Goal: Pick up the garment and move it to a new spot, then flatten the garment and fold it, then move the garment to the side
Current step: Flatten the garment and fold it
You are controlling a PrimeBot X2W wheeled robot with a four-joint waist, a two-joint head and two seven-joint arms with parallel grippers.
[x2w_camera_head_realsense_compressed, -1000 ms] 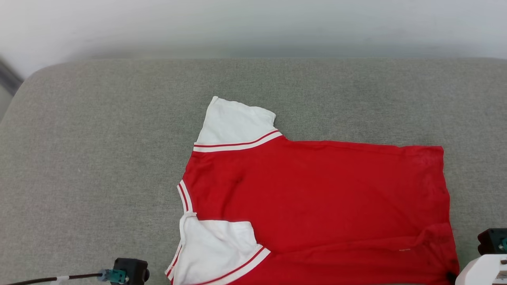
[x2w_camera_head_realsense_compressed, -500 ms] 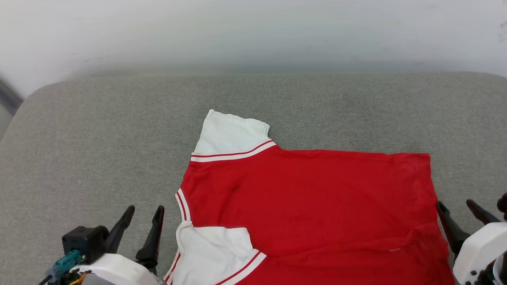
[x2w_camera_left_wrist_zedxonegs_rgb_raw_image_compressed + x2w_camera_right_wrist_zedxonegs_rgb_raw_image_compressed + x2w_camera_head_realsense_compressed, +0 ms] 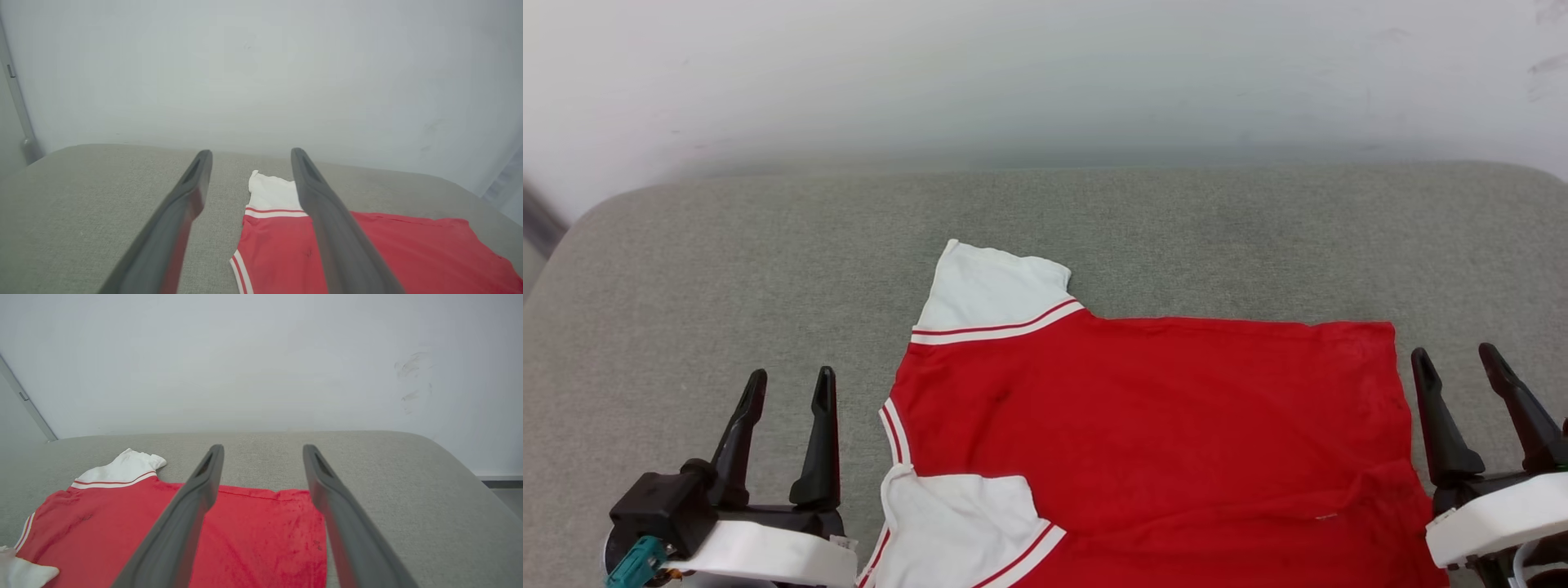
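The garment (image 3: pixel 1160 425), a red T-shirt with white striped-trim sleeves, lies spread flat on the grey cushion, collar toward the left, hem toward the right. One white sleeve points to the far side, the other lies at the near edge. My left gripper (image 3: pixel 788 384) stands open just left of the collar, holding nothing. My right gripper (image 3: pixel 1456 363) stands open just right of the hem, also holding nothing. In the left wrist view the garment (image 3: pixel 367 253) lies beyond the open left gripper (image 3: pixel 251 157). In the right wrist view the garment (image 3: pixel 253 539) lies under the open right gripper (image 3: pixel 263 451).
The grey cushion (image 3: pixel 727 269) reaches well to the left of the garment and beyond it. A pale wall (image 3: pixel 1045 73) rises right behind the cushion's far edge. The cushion's rounded right corner (image 3: pixel 449 457) drops off toward the floor.
Both grippers have come up into the head view and opened, each letting go beside the garment. The head camera has tilted, shifting the whole picture downward.
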